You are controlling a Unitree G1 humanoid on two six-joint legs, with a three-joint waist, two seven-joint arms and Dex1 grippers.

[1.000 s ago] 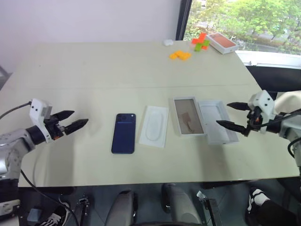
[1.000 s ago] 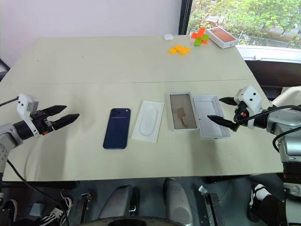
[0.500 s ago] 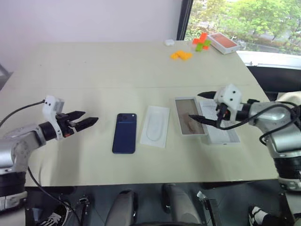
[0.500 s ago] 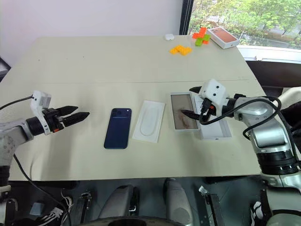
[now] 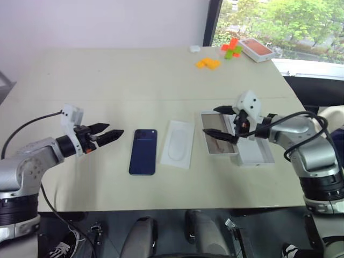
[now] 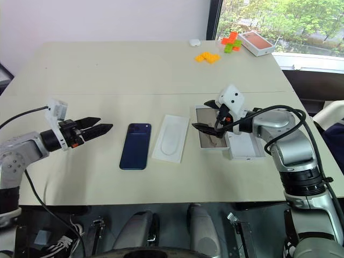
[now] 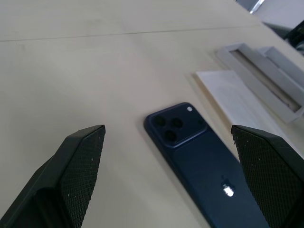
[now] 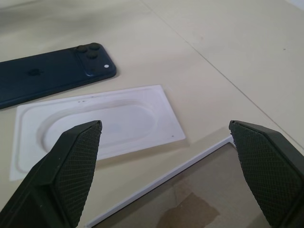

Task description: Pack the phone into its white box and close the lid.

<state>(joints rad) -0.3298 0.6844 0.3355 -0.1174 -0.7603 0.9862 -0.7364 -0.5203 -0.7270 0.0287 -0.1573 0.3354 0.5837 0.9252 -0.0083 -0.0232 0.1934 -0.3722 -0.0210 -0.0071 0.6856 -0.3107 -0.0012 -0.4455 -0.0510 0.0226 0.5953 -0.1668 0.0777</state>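
Our slim dark navy phone [image 5: 142, 158] lies bare on the table [image 5: 107, 80], outside the shallow tan-lined white box [image 5: 217, 140]. The white lid [image 5: 257, 153] sits beside it. Both our jaws gape empty; everything remains.

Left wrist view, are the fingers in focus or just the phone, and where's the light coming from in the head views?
Left wrist view: the phone is sharp, its fingers near and sharp too. Left eye view: daylight enters from the window at the far right.
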